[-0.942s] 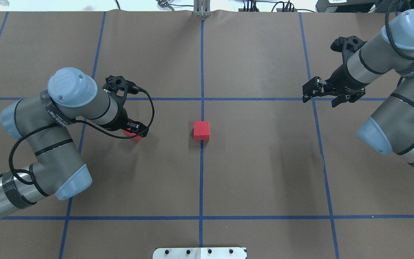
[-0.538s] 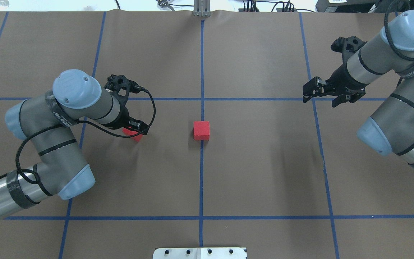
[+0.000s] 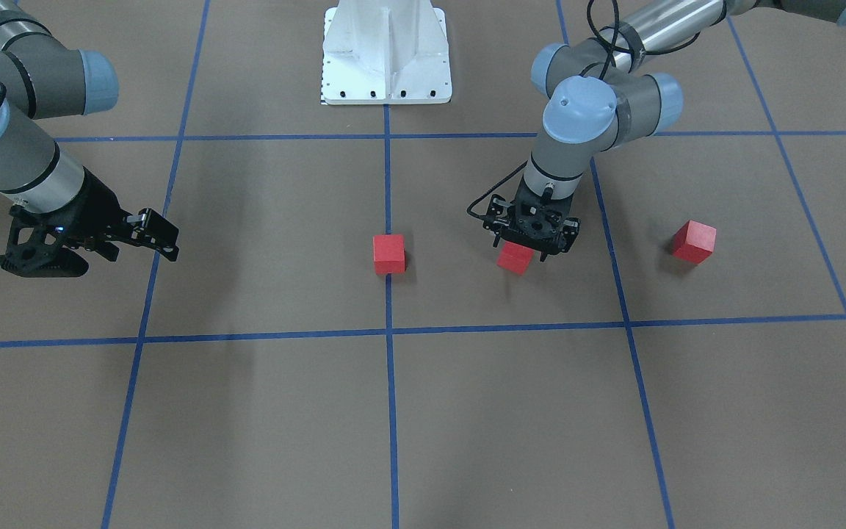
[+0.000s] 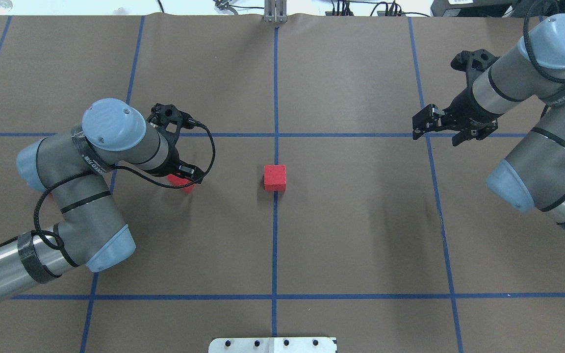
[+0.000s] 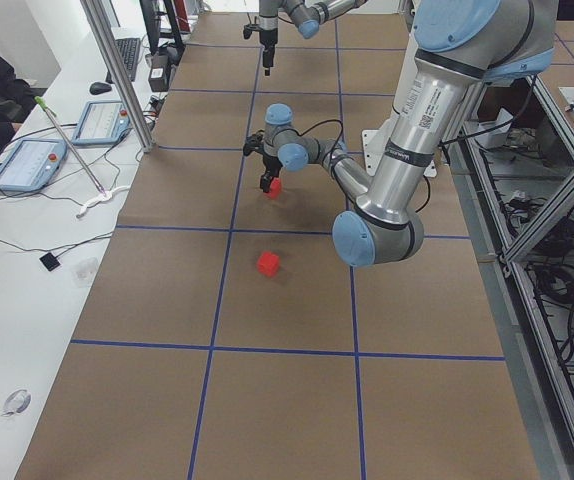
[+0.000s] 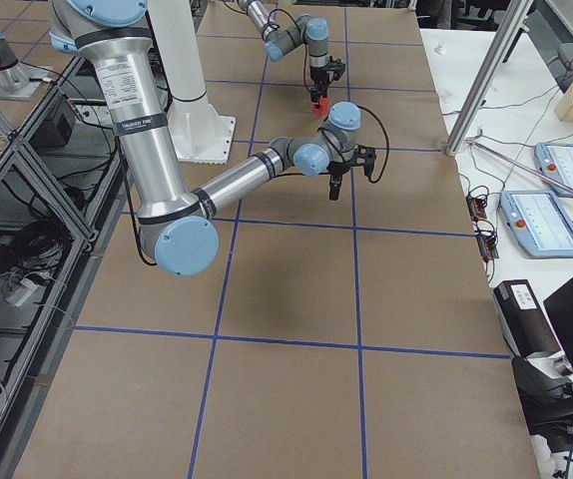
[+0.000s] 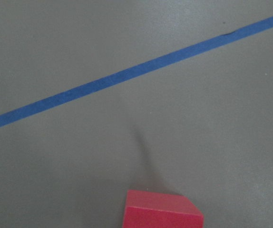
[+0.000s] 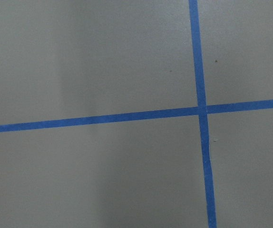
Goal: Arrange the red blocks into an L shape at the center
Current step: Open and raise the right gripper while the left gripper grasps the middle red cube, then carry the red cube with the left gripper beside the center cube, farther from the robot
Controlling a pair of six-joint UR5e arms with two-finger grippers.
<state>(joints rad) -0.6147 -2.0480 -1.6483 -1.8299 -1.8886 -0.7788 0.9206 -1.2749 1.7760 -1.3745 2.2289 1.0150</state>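
One red block (image 4: 275, 177) sits on the middle blue line at the center (image 4: 275, 220); it also shows in the front view (image 3: 388, 253). My left gripper (image 4: 187, 175) (image 3: 529, 239) points down and is just starting to close around a second red block (image 4: 179, 181) (image 3: 515, 258) on the table to the robot's left of the center. That block fills the bottom of the left wrist view (image 7: 162, 210). A third red block (image 3: 693, 241) lies further toward the robot's left; in the overhead view my left arm hides it. My right gripper (image 4: 432, 128) (image 3: 162, 239) is open and empty, far to the right.
The white robot base (image 3: 386, 55) stands at the table's near edge. Blue tape lines (image 8: 200, 109) divide the brown surface into squares. A metal bracket (image 4: 275, 12) sits at the far edge. My left arm's elbow (image 4: 111, 245) hangs low over the left squares.
My left arm's elbow and wrist joints have shifted to the right, while the gripper has moved only slightly. The right arm has stayed still.
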